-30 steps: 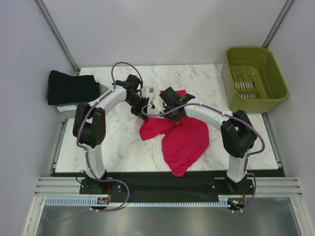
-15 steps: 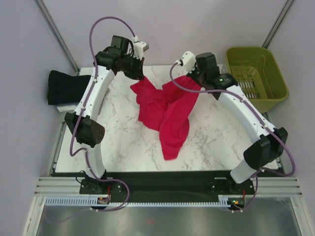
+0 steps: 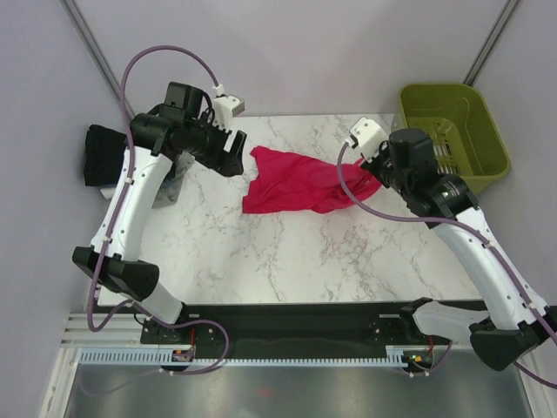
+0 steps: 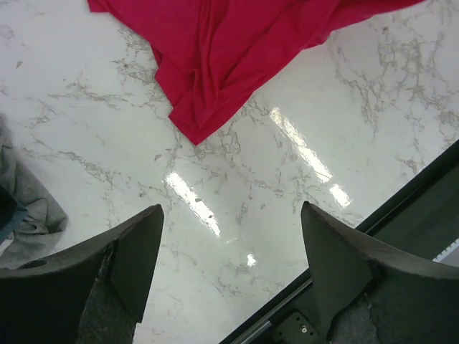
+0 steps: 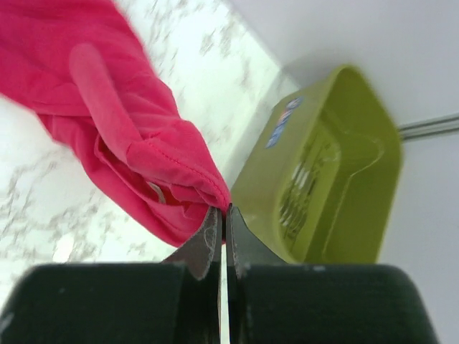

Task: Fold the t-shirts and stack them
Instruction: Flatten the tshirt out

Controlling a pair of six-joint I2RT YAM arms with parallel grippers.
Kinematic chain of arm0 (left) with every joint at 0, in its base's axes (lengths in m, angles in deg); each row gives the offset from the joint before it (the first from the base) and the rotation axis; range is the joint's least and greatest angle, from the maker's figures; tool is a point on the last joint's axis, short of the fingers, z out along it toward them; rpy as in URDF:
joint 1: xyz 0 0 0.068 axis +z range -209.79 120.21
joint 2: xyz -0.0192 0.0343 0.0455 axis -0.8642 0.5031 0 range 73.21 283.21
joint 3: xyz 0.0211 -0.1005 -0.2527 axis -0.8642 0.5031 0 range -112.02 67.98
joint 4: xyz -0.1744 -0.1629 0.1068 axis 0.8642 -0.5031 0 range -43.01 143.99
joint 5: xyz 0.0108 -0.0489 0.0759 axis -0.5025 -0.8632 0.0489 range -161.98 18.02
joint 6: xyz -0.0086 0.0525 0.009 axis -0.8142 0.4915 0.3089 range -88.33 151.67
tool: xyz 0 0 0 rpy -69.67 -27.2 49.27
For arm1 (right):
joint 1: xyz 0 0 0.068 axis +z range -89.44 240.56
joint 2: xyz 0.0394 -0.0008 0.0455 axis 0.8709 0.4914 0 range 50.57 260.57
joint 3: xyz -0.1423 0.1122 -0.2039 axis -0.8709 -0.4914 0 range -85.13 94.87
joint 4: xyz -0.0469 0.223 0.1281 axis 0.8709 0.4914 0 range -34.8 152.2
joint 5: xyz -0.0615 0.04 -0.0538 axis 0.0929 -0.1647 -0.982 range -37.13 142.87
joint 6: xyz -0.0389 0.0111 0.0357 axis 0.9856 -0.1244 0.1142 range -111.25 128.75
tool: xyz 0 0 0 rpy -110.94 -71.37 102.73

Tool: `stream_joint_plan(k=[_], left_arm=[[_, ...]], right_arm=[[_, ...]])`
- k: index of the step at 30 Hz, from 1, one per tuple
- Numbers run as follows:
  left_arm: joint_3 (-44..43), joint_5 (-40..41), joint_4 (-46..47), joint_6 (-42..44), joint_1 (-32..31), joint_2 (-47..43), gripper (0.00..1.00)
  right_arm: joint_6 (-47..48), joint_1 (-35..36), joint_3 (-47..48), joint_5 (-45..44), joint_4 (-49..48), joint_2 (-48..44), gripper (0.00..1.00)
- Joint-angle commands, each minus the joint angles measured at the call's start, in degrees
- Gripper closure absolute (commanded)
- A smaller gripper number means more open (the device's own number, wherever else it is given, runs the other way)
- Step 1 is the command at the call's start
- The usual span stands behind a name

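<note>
A crimson-pink t-shirt (image 3: 294,185) lies crumpled at the middle back of the marble table (image 3: 287,261). My right gripper (image 3: 372,172) is shut on its right edge and holds that end up. In the right wrist view the cloth (image 5: 136,150) is pinched between the closed fingertips of the right gripper (image 5: 224,213). My left gripper (image 3: 233,155) hovers just left of the shirt, open and holding nothing. The left wrist view shows the left gripper (image 4: 233,247) spread over bare marble, with the pink t-shirt (image 4: 215,50) lying ahead of it. A black folded t-shirt (image 3: 97,155) sits at the far left, partly behind the left arm.
An olive-green basket (image 3: 452,131) stands on the table's back right corner, close to my right gripper, and fills the right of the right wrist view as the basket (image 5: 330,179). Grey cloth (image 3: 167,187) lies by the black shirt, and again as grey cloth (image 4: 29,208). The dark front rail (image 4: 401,215) runs below.
My left gripper has opened and let go of the pink shirt, whose left part has dropped onto the table. The right arm has drawn its end to the right.
</note>
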Motion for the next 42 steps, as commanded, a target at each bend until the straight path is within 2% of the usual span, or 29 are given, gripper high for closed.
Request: stream_joint_plan(k=[1,3,5,9,11,13,15,19,22,36,37,39,40,41,42], left_arm=[[0.9,4.0,-0.1,1.8,0.3,1.7,0.15],[-0.2,0.9,-1.5,2.5,0.2,3.3,0.17],[2.5,-1.7,-1.6,4.2,-0.5,4.3,0.22],[11.4,3.4,3.1,8.0,-2.0,7.4,0.3],[19.9,7.1,11.0,11.7,-2.3,5.4,0.34],[26.6,9.5,14.0,15.0,-4.3,3.6,0.34],[30.0,10.2,16.6,18.7,-5.6,3.3,0.35],[33.9,9.3,19.0,19.3,-6.3,5.7,0.35],[32.5,12.4,24.3,20.2,-6.3,10.3,0.34],[17.5,12.6,25.7,16.3,-6.4,29.2,0.35],[17.3,12.7,25.6,16.3,-6.4,30.0,0.38],[16.8,12.5,25.6,16.1,-6.4,30.1,0.49],[16.7,12.5,25.7,15.8,-6.4,30.1,0.58],[16.6,12.3,25.7,15.7,-6.4,30.1,0.73],[16.6,12.3,25.6,15.7,-6.4,30.1,0.82]], right_arm=[[-2.2,-0.2,-5.7,2.7,2.0,1.7,1.0],[-3.2,-0.4,-7.3,4.1,2.0,1.9,1.0],[-3.8,-0.4,-8.6,5.0,1.5,2.0,1.0],[-4.9,-0.5,-8.7,5.9,1.2,3.7,1.0],[-5.1,-0.5,-8.4,5.9,1.0,4.2,1.0],[-5.2,-0.5,-7.9,5.7,0.7,4.9,1.0],[-5.2,-0.9,-8.2,5.4,0.1,5.5,1.0],[-5.8,-1.7,-8.2,5.8,-0.2,6.2,1.0],[-6.1,-2.4,-8.1,5.9,-0.1,7.0,1.0],[-6.1,-2.9,-7.1,5.9,-0.6,9.7,1.0],[-6.2,-2.9,-7.4,5.9,-0.7,9.6,1.0],[-6.2,-2.9,-8.1,5.9,-1.0,9.4,1.0],[-6.2,-2.8,-8.4,5.8,-1.2,9.3,1.0],[-6.2,-3.0,-8.6,5.8,-1.5,9.2,1.0],[-6.1,-3.1,-8.8,5.8,-1.5,9.1,1.0]])
